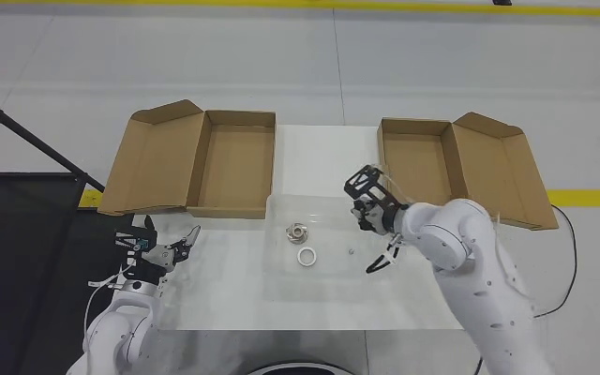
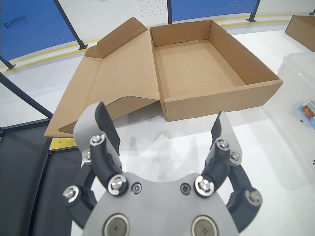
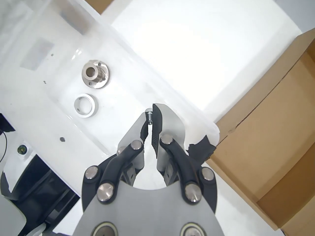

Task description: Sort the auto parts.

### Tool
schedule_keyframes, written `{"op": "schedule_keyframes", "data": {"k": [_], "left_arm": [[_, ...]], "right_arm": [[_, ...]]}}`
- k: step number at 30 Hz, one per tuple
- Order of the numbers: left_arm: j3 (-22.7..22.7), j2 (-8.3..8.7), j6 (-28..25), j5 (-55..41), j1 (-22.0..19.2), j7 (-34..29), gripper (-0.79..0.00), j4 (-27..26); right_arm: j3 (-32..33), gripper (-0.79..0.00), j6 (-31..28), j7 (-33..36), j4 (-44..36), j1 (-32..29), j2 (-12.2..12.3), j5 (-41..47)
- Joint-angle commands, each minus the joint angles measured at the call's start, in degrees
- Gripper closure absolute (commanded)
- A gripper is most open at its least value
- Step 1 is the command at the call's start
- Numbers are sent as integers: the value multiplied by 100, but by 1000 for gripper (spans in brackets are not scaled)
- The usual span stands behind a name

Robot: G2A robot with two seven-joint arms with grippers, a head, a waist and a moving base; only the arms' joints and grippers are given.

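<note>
Screw [image 3: 149, 117] first: a small silver one, pinched between the pads of the right pincer [image 3: 150, 112], which is clamped shut on it with one end poking just past the tips; the pincer hangs over the clear plastic bin [image 1: 328, 198], near the bin's three o'clock rim.

From above, the bin sits at the centre of the white counter [image 1: 234, 281]. Inside it, toward its nine o'clock side, lies a flanged metal hub [image 1: 297, 230], bore facing up. A pale ring [image 1: 307, 255] lies flat at the hub's five o'clock, near it but not touching. Both also show in the right wrist view, apart from the pincer.

The left cardboard box [image 1: 234, 164] rests at ten o'clock on the counter, its lid folded flat outward on its nine o'clock side and reaching past the counter's edge; its near wall is just beside the bin's corner. The right cardboard box [image 1: 417, 159] rests at two o'clock, its lid spread out on its three o'clock side.

The left pincer [image 2: 160, 114] hovers high at eight o'clock, by the counter's edge; its fingers are spread wide with nothing between them, and they point toward the left cardboard box.
</note>
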Motion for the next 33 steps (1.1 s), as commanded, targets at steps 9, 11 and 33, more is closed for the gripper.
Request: {"op": "schedule_keyframes", "data": {"k": [9, 11, 33], "left_arm": [[0, 0, 0, 0, 0, 0, -785, 0], [0, 0, 0, 0, 0, 0, -785, 0], [0, 0, 0, 0, 0, 0, -785, 0]], "right_arm": [[485, 0, -236, -561, -283, -335, 76, 243], [485, 0, -236, -561, -283, -335, 76, 243], [2171, 0, -2172, -3264, 144, -1220, 212, 3514]]}}
